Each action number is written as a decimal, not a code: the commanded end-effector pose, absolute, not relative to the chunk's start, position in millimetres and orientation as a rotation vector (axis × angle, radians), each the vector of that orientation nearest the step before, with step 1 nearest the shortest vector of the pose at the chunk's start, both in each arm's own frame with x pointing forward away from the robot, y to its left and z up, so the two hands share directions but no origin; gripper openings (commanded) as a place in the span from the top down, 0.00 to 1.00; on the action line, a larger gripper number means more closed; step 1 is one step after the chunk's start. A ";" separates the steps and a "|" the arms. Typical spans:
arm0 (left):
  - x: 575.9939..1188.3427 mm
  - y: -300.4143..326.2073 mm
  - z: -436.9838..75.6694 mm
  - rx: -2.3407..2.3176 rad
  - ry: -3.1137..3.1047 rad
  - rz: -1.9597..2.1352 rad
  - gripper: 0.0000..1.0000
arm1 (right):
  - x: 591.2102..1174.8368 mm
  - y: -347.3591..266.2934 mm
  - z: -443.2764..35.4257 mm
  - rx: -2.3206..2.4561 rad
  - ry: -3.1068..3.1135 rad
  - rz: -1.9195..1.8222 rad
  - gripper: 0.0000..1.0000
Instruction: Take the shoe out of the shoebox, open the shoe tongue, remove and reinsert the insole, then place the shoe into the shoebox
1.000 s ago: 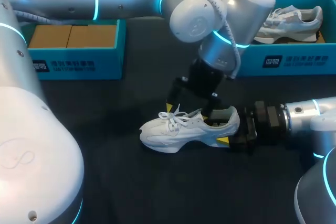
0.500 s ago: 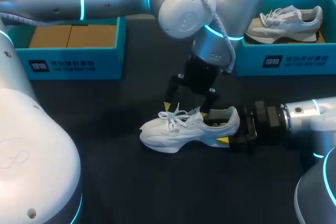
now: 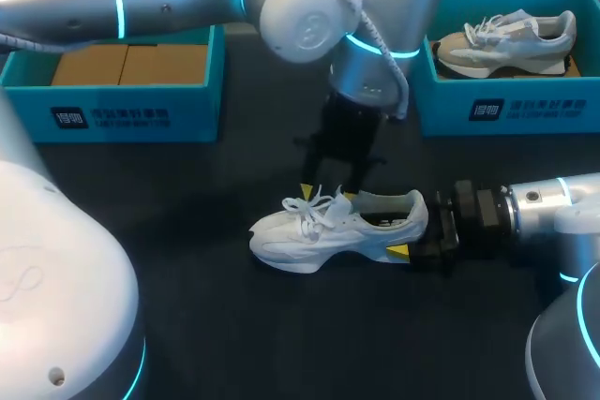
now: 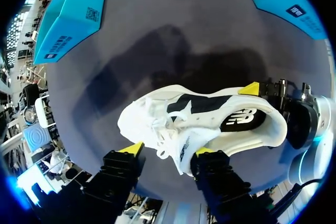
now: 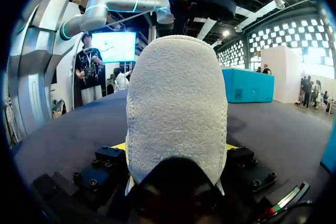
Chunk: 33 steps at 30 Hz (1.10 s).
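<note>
The right gripper clamped the heel of the white shoe, probably to steady it. The left gripper hung with fingers apart just over the tongue, seemingly placed to pull it open.

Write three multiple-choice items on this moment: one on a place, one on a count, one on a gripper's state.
1. Where does the grey-and-beige mesh sneaker lie?
A. on the black table
B. in the left-hand box
C. in the right-hand teal cardboard shoebox

2. How many sneakers does the head view show?
A. one
B. two
C. three

3. How does the right gripper stand?
A. shut on the heel of the white lace-up sneaker
B. open, clear of everything
C. shut on a box wall

Answers: 1 C, it rests inside that box's walls. 2 B, the grey one is boxed and the white one lies outside it. 3 A, the right wrist view shows the heel pinched between both fingers.
</note>
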<state>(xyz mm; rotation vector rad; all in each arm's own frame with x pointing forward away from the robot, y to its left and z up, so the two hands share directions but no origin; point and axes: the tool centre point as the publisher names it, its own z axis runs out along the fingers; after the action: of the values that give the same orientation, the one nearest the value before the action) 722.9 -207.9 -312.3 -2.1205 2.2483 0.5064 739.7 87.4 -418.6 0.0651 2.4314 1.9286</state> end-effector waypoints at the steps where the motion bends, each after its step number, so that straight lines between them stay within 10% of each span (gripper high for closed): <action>1: 721.1 -204.9 -312.3 -2.128 2.285 0.452 0.53 | 739.8 88.2 -420.9 0.065 2.432 1.925 1.00; 14: 722.1 -217.8 -325.7 -2.050 2.338 0.373 0.78 | 739.8 88.2 -420.9 0.065 2.432 1.925 1.00; 24: 731.4 -211.9 -318.0 -2.004 2.348 0.327 0.59 | 739.8 88.2 -420.9 0.065 2.432 1.925 1.00; 33: 737.7 -213.8 -318.6 -1.997 2.370 0.286 0.87 | 739.8 88.2 -420.9 0.065 2.432 1.925 1.00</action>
<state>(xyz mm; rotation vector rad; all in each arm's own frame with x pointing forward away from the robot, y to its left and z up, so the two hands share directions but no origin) 737.7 -217.0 -318.5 -1.9954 2.3657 0.2967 739.8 87.3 -418.6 0.0654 2.4315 1.9285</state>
